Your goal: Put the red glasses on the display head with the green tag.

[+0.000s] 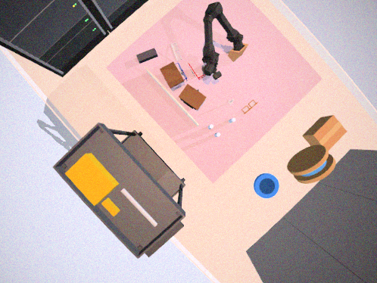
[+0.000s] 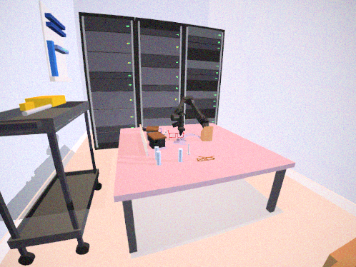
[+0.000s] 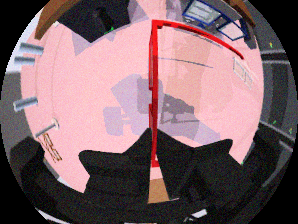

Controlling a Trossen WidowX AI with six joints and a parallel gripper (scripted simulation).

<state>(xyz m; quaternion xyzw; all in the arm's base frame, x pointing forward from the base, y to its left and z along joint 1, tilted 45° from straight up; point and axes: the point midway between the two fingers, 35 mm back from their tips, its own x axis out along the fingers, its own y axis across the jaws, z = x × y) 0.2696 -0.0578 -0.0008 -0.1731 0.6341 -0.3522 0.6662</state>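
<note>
Wrist view shows the red glasses (image 1: 199, 78) (image 2: 173, 135) (image 3: 154, 95) pinched in the hand (image 1: 210, 74) (image 2: 181, 134) (image 3: 150, 131), raised above the surface (image 1: 280, 87) (image 2: 229, 168) (image 3: 100, 65). Near these glasses are the two heads (image 1: 192, 97) (image 2: 156, 139); beyond the heads stands a long white bar (image 1: 172, 97) (image 2: 144, 140).

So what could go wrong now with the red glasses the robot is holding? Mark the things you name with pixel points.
The gripper (image 1: 204, 77) (image 2: 181, 134) (image 3: 150, 131) pinches the thin red glasses (image 1: 199, 77) (image 2: 172, 135) (image 3: 154, 75) near one end, so they might twist or slip. The two brown-topped heads stand close together, so a long red temple could bump the wrong one. The blue glasses (image 1: 181, 71) (image 3: 202, 11) are beside one head, and the red ones might catch on them.
</note>
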